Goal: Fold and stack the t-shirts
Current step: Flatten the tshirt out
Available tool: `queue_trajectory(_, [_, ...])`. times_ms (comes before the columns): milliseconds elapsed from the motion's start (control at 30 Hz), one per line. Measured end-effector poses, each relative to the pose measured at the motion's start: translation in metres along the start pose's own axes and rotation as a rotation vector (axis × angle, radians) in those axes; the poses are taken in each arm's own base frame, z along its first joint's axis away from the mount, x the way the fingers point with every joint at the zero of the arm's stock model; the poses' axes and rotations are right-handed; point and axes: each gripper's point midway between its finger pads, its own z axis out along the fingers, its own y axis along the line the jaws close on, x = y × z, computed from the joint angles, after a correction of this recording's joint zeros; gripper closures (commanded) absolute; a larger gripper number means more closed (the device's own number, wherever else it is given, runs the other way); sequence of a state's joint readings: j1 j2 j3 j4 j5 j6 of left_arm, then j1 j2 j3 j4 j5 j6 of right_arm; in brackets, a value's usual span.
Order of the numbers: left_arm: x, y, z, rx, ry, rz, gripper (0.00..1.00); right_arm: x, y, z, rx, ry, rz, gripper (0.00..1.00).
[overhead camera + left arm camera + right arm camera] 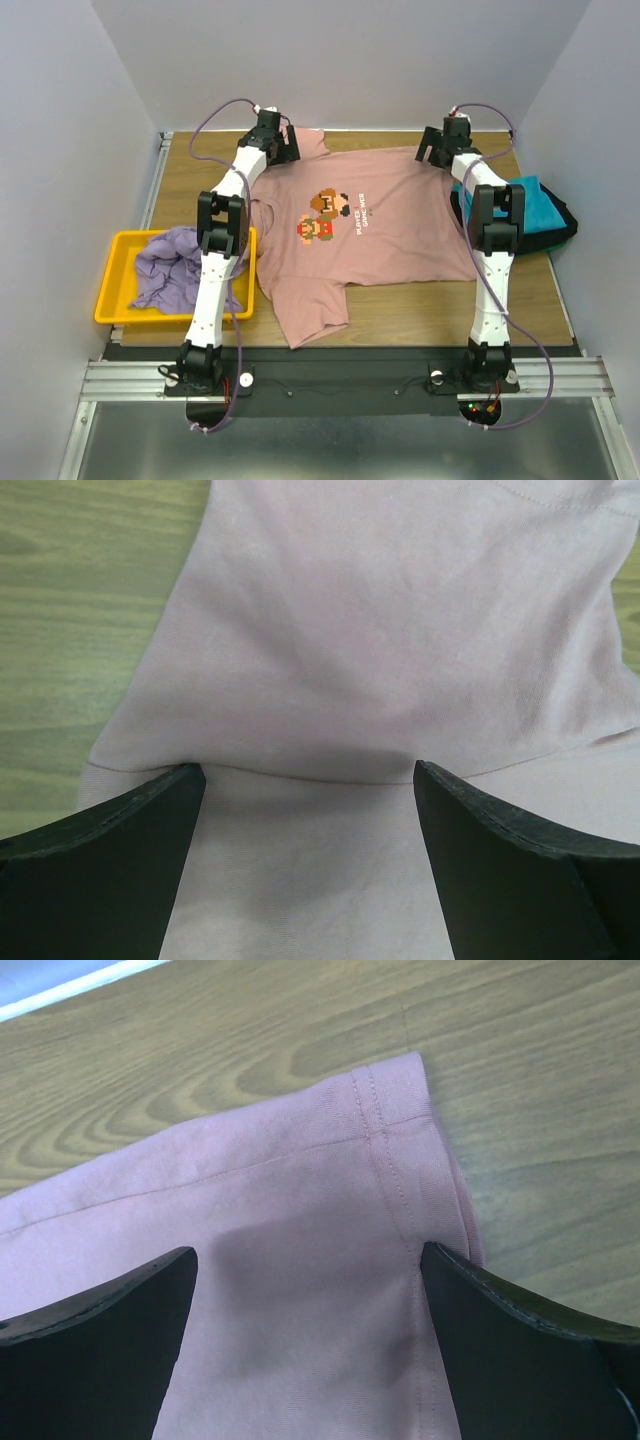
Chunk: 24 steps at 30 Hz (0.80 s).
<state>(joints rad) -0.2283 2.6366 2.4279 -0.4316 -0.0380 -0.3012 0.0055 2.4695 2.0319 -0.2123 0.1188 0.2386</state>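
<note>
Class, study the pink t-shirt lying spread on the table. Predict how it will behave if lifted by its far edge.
The pink t-shirt will probably drape limply: soft folds show in the left wrist view. It looks thin and light, lying flat on the table. Pushed, it would likely bunch like the purple shirt crumpled in the yellow bin.

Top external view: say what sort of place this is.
Probably a robot test cell, not a home: plain grey walls box in a wooden table, with two arms bolted to a metal rail.

tee (385,225) centre | bin (140,315) left, second tee (165,265) inside | stack (540,205) right
</note>
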Motion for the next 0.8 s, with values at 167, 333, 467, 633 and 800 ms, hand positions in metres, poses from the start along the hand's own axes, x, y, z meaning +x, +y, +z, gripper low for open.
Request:
queue_trajectory(167, [-0.011, -0.005, 0.009, 0.060, -0.037, -0.015, 0.01, -0.006, -0.005, 0.004, -0.012, -0.009, 0.011, 0.00])
queue_trajectory(333, [-0.016, -0.011, 0.010, 0.111, -0.052, -0.019, 0.01, -0.009, -0.003, 0.005, -0.049, -0.006, 0.003, 0.00])
queue_trajectory(467, [-0.017, -0.016, 0.006, 0.125, -0.049, -0.013, 0.01, -0.007, 0.004, 0.001, -0.095, 0.014, -0.017, 0.00])
queue_trajectory(633, [-0.031, -0.028, -0.036, 0.110, -0.055, 0.012, 0.01, -0.023, 0.014, -0.036, -0.147, 0.022, -0.026, 0.00])
queue_trajectory(800, [-0.068, -0.078, -0.183, 0.175, -0.186, 0.036, 0.01, -0.081, 0.023, -0.163, -0.197, -0.107, -0.018, 0.00])
